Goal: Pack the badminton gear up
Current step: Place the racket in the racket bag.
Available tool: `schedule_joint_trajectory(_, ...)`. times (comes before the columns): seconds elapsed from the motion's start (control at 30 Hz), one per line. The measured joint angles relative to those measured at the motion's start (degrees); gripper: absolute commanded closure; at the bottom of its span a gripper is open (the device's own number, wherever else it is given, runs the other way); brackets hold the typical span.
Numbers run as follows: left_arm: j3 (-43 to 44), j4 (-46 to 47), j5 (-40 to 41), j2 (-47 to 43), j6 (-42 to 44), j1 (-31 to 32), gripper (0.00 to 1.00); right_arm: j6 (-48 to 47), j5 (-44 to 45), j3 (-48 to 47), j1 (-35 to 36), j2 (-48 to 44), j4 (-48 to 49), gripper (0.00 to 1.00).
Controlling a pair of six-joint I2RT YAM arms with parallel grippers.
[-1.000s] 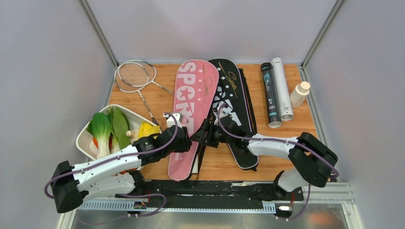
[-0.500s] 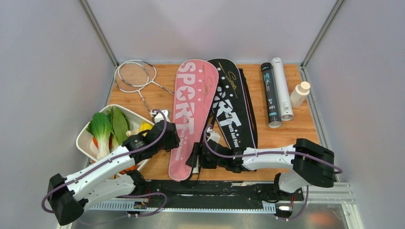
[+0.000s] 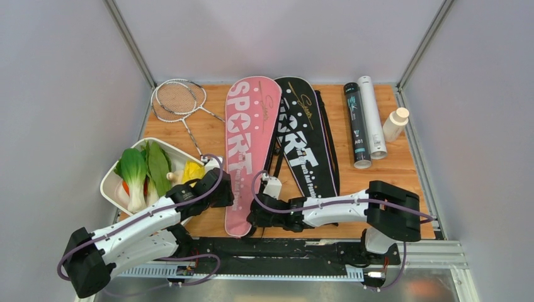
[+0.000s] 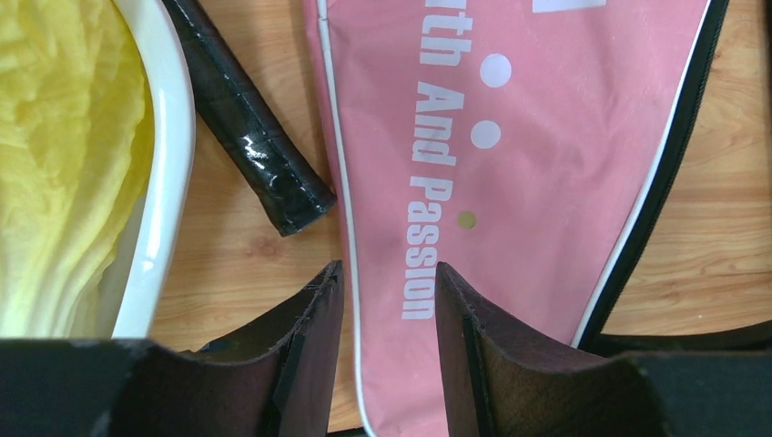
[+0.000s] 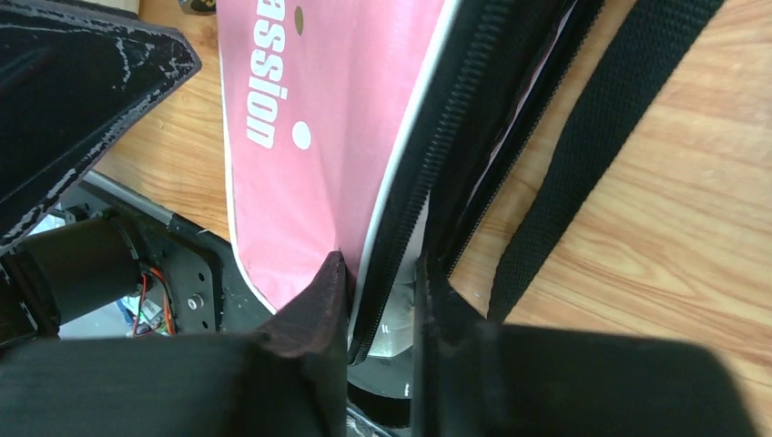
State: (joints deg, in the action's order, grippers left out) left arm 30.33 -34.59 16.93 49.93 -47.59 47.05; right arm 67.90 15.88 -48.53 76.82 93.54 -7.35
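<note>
Since the earlier frames, both arms have pulled back toward the near edge. The right gripper [image 5: 382,264] has moved down to the narrow end of the pink bag [image 3: 249,145], which now lies straighter.

1. The right gripper's jaws are drawn together on the pink bag's black zipper edge [image 5: 401,182]. A black strap [image 5: 601,127] lies just beside them.
2. The left gripper [image 4: 387,269] stands with its jaws apart over the bag's opposite edge, clamping nothing. A racket handle [image 4: 250,118] lies just beside that edge, touching the tray [image 4: 168,182].

Hazards:
- The pinch takes only a thin rim. A pull may slip off, or drag the whole bag instead of parting it.
- The strap may snag the right fingers.
- The left jaws may catch the handle if they close off-line.

Containers:
- Both bags lie flat, contents not visible.
- The 2 rackets [image 3: 179,99] lie outside them, at the far left of the table [image 3: 384,163].
- The black tube [image 3: 357,126] and white tube [image 3: 373,116] lie side by side, interiors hidden. No shuttlecock is visible.
- The tray holds vegetables [image 3: 142,170].
</note>
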Motion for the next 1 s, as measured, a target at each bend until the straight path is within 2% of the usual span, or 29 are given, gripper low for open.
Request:
schedule_joint_trajectory(0.03, -0.07, 0.07, -0.11, 0.00, 0.00, 0.00, 0.51, 0.13, 0.72, 0.37, 0.02, -0.44, -0.15, 1.00)
schedule_joint_trajectory(0.17, -0.07, 0.37, -0.35, 0.37, 0.11, 0.00, 0.51, -1.18, 3.21, 3.37, 0.15, -3.58, 0.81, 1.00)
schedule_joint_trajectory(0.27, -0.33, 0.85, -0.90, 1.09, 0.00, 0.00, 0.52, -1.86, 3.67, 9.03, 0.20, -6.93, 5.55, 1.00)
schedule_joint_trajectory(0.3, -0.66, 1.20, -1.31, 1.14, -0.04, 0.00, 0.52, -2.03, 3.54, 11.43, 0.17, -7.89, 8.37, 0.95)
schedule_joint_trajectory(0.33, -1.07, 1.51, -1.68, 1.14, -0.15, 0.00, 0.52, -2.25, 3.34, 13.25, 0.17, -8.52, 10.64, 0.82)
schedule_joint_trajectory(0.37, -1.64, 1.97, -2.25, 1.11, -0.35, 0.00, 0.52, -2.45, 2.99, 15.04, 0.17, -9.07, 13.33, 0.62)
schedule_joint_trajectory(0.4, -2.29, 2.51, -2.89, 1.11, -0.61, 0.00, 0.52, -2.45, 2.67, 16.55, 0.13, -9.44, 15.61, 0.52)
schedule_joint_trajectory(0.43, -2.89, 2.82, -3.39, 1.11, -0.92, 0.00, 0.52, -2.40, 2.47, 17.62, 0.09, -9.68, 17.33, 0.49)
schedule_joint_trajectory(0.5, -4.15, 3.89, -4.48, 1.01, -1.31, 0.00, 0.52, -2.51, 2.49, 20.39, 0.04, -10.75, 20.85, 0.54)
schedule_joint_trajectory(0.57, -5.57, 5.18, -5.55, 0.50, -1.66, 0.00, 0.53, -2.56, 2.71, 23.04, 0.04, -12.61, 22.36, 0.68)
schedule_joint_trajectory(0.6, -6.36, 6.05, -6.25, 0.00, -1.90, 0.00, 0.54, -2.40, 2.95, 23.87, 0.02, -13.64, 22.51, 0.68)
schedule_joint_trajectory(0.7, -8.07, 8.13, -7.67, -1.77, -2.47, 0.00, 0.55, -2.47, 3.89, 23.98, 0.02, -15.78, 21.64, 0.54)
schedule_joint_trajectory(0.73, -8.59, 8.79, -7.98, -2.38, -2.67, 0.00, 0.55, -2.34, 4.13, 23.87, 0.04, -16.09, 21.33, 0.53)
schedule_joint_trajectory(0.9, -11.15, 12.66, -10.05, -4.85, -3.87, 0.00, 0.58, -2.73, 4.37, 21.53, 0.04, -14.60, 20.33, 0.66)
schedule_joint_trajectory(1.0, -13.27, 15.65, -11.06, -5.73, -4.74, 0.00, 0.59, -2.80, 4.15, 20.37, 0.04, -12.55, 20.41, 0.83)
